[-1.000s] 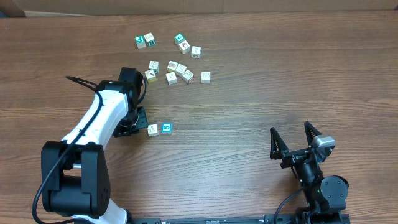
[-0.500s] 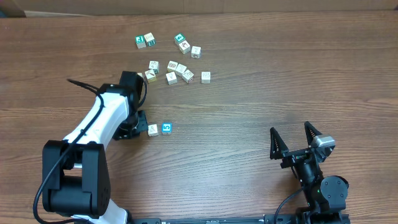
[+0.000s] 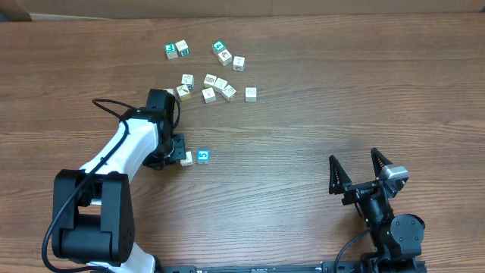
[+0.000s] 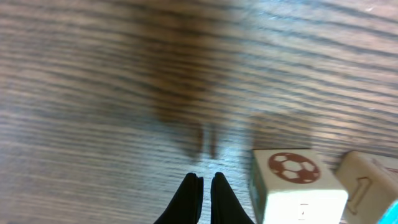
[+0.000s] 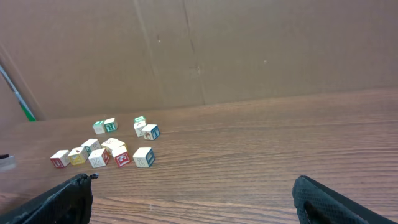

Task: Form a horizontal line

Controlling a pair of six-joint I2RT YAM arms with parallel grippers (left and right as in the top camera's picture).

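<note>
Fingers of left gripper [image 4: 206, 180] pressed together, holding nothing, tips low over table [image 4: 93, 93]. Just right of them, lower right of the wrist view, sits football cube [image 4: 292, 180]. Overhead, centre-left: this whitish cube just beside blue "5" cube [image 3: 202, 156], two in a row. Loose cubes [image 3: 216, 83] scattered upper centre. Lower right, right gripper [image 3: 352, 156] spread wide, empty.

1. The table [image 3: 318, 114] is brown wood grain, smooth and matt.
2. The football cube [image 4: 292, 186] is pale wood with a printed face.
3. The left gripper [image 4: 206, 179] has fingers [image 4: 224, 202] that look like black matt plastic.
4. The back wall [image 5: 217, 50] is plain brown cardboard, matt.
</note>
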